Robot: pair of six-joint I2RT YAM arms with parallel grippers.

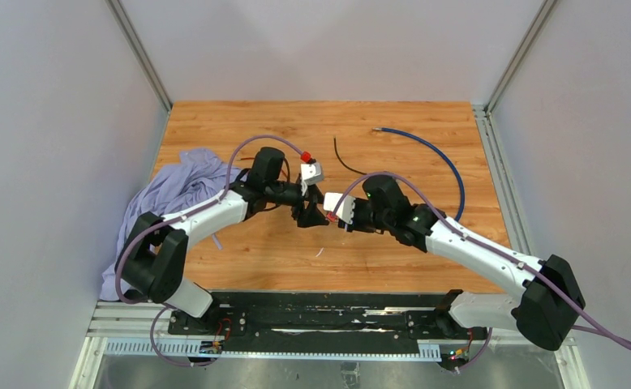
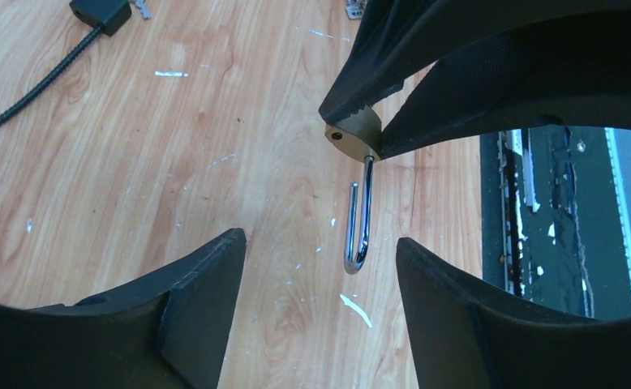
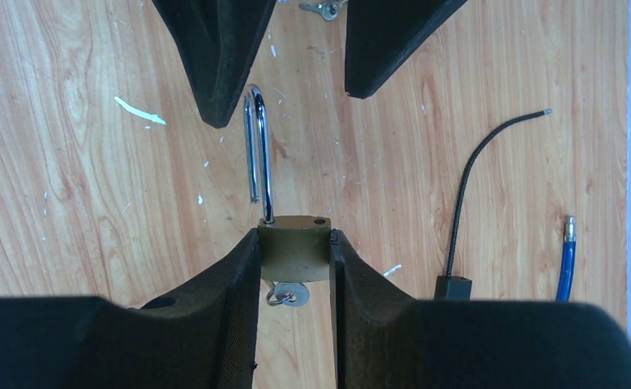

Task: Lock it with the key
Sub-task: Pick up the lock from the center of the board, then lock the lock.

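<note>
My right gripper (image 3: 294,243) is shut on the brass body of a padlock (image 3: 294,247), held above the wooden table. The steel shackle (image 3: 257,146) sticks out forward and stands open, its short leg free of the body. A key (image 3: 289,294) with a small ring sits in the bottom of the lock, between my right fingers. My left gripper (image 2: 319,241) faces it, open, with the shackle's bend (image 2: 358,259) between its fingers and nearer one of them, touching neither. In the top view both grippers (image 1: 320,214) meet at mid-table.
A purple cloth (image 1: 174,190) lies at the table's left edge. A blue cable (image 1: 442,158) and a black cable (image 1: 345,158) lie at the back right. A loose key (image 3: 322,8) lies on the wood. The black rail (image 2: 555,211) marks the near edge.
</note>
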